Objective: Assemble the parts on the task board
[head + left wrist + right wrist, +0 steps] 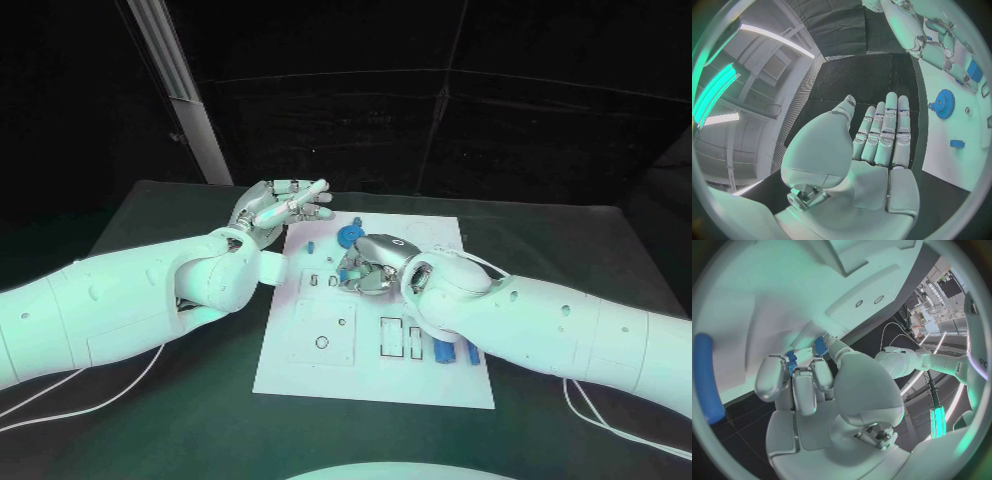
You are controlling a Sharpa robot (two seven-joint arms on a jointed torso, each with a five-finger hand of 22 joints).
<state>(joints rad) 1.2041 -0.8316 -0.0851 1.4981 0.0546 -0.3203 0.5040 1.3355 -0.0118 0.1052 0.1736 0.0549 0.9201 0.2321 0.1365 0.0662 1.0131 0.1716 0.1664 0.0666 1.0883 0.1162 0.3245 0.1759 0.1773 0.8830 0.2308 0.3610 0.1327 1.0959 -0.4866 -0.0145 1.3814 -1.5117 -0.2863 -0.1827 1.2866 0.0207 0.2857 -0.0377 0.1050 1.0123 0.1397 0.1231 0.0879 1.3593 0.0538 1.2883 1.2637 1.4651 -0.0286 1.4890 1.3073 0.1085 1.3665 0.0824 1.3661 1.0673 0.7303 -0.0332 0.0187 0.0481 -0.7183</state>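
On the task board (310,365), right hand (372,266) pinches a part (791,360).

Black table (173,400); white task board (375,385) flat on its middle.

Left hand (278,207) spread flat (holding nothing); right hand (372,264) curled, fingers pinching.

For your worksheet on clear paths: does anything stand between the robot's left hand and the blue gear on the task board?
Nothing visible does. The left hand is open over the black table beside the task board, fingers extended toward the blue gear, with only bare table and board between them.
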